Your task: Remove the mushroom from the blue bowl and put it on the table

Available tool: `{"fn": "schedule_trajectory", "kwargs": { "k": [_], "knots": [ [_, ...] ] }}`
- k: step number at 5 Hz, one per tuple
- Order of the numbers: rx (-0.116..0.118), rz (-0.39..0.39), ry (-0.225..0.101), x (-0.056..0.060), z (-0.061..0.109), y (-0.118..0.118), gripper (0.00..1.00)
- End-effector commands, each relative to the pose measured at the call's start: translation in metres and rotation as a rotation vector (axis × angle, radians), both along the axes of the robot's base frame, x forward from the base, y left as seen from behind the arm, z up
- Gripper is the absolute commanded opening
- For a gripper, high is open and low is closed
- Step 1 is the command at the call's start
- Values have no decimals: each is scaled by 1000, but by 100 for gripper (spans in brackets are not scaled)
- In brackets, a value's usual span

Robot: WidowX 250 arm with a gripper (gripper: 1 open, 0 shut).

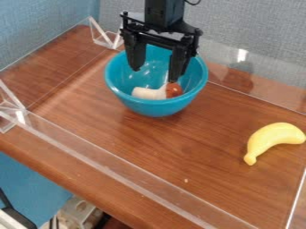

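1. Claw (157, 72) is at top center of frame, pointing down over/into the mouth of the bowl (153, 108). Fingers spread wide, nothing pinched between them.
2. Mushroom (148, 93) is inside the bowl, upper center of frame, low against the near side. Pale piece, partly cut off from view by the near rim.
3. Key relation: mushroom shows just below the claw tips in frame, so toward the camera side and probably lower down. It sits more under the frame-left finger and the gap than under the frame-right one. Not touching, as far as I can tell; true height gap can't be read from this view.
4. Only one arm (163, 12), so no choice of hand.
5. Mushroom's long axis: looks roughly side to side across the frame, lying down rather than upright. Which end is the cap: can't tell, too small.
6. Reddish-brown bit (174, 90) is just to the frame-right of it. Could be a separate item or part of it, unclear. Judgement: risk of grabbing the wrong thing or both.
7. Next move, my guess: shift a little toward the camera and frame-left, go down, close on the mushroom. Near wall could get bumped.
8. Drop area: desk (143, 156), lower center. Banana (274, 139) at right of frame, well apart from the bowl.
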State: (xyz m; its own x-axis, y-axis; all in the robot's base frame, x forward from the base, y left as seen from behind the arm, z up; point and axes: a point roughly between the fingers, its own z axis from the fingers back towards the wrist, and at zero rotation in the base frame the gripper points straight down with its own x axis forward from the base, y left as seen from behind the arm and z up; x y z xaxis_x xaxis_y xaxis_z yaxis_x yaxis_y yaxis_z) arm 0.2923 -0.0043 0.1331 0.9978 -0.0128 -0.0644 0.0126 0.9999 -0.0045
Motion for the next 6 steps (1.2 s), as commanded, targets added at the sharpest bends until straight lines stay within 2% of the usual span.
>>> {"fn": "schedule_trajectory", "kwargs": {
  "k": [1, 2, 4, 5, 6],
  "knots": [
    [16, -28, 23, 14, -25, 12, 100],
    [34, -91, 49, 30, -48, 26, 100],
    [41, -39, 72, 64, -53, 15, 100],
    [49, 1, 92, 74, -55, 10, 100],
    [63, 14, 116, 75, -55, 24, 100]
  ]
}}
